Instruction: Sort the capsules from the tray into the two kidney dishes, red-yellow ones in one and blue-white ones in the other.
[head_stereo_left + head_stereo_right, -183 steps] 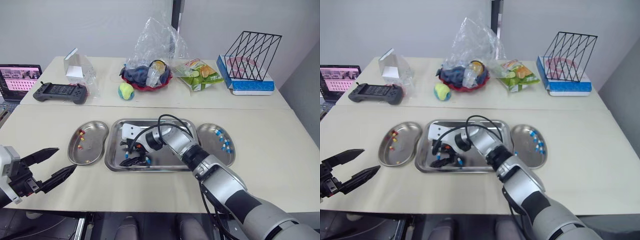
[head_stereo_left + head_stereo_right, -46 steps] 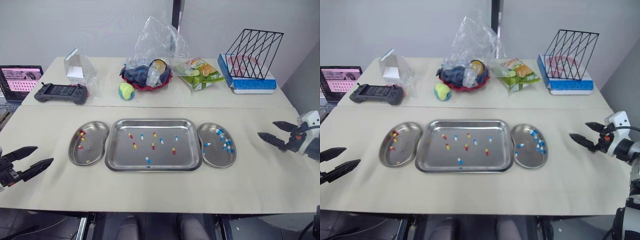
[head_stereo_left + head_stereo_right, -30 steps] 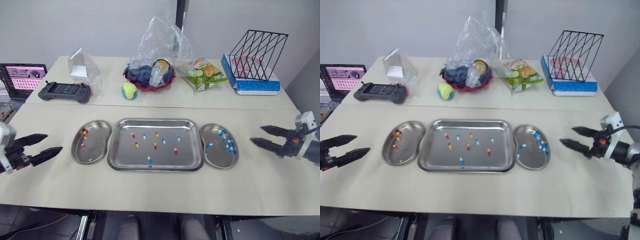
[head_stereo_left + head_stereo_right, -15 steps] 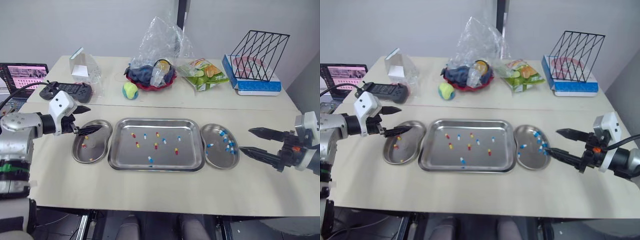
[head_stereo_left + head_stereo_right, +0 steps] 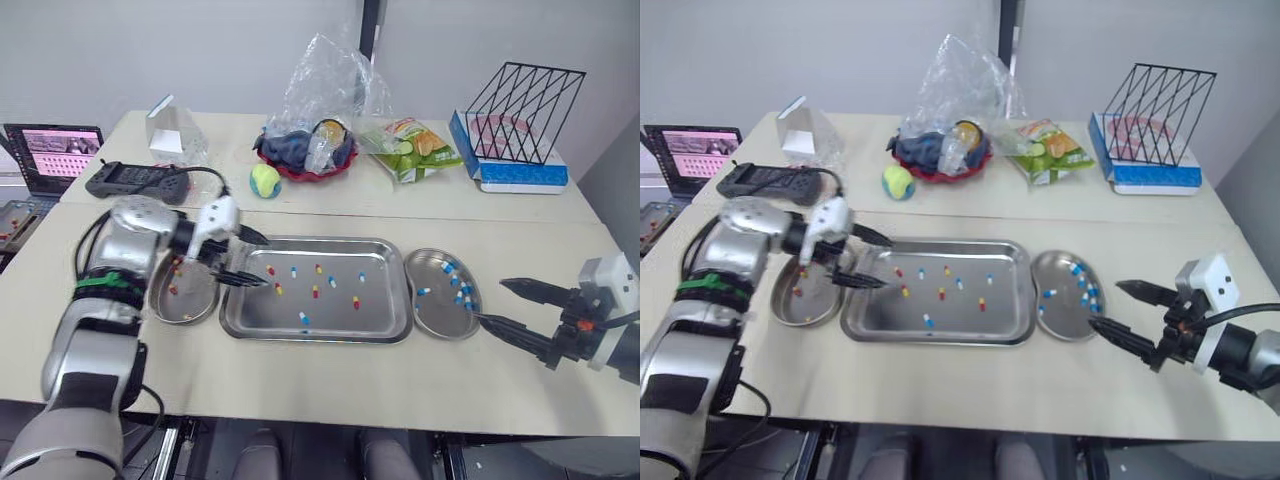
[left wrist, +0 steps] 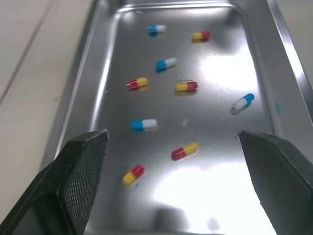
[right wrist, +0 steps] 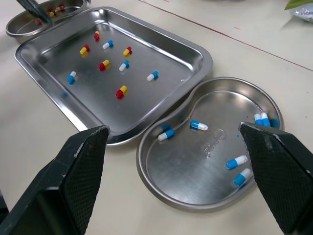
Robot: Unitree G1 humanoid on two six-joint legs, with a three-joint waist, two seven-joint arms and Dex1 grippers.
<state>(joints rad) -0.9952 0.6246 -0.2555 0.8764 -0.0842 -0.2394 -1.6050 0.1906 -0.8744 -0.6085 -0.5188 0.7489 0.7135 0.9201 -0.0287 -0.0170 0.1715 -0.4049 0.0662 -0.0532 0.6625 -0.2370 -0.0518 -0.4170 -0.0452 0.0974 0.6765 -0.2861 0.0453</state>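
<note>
A steel tray (image 5: 340,318) holds several loose capsules, both red-yellow (image 6: 184,151) and blue-white (image 6: 144,124). The left kidney dish (image 5: 186,302) holds red-yellow capsules. The right kidney dish (image 5: 440,312) holds blue-white capsules (image 7: 198,125). My left gripper (image 5: 262,262) hangs open over the tray's left end, just above the capsules, with nothing between its fingers. My right gripper (image 5: 490,300) is open and empty, low over the table just right of the right dish, pointing at it.
On the far table lie a game controller (image 5: 135,182), a clear box (image 5: 172,125), a tennis ball (image 5: 265,180), a red bowl under a plastic bag (image 5: 305,150), a snack bag (image 5: 415,148) and a wire rack (image 5: 520,100); a laptop is beyond the table's left edge.
My left gripper has swung right, from over the left dish to over the tray's left end, still open. The right gripper stays open beside the right dish. The camera has shifted a little.
</note>
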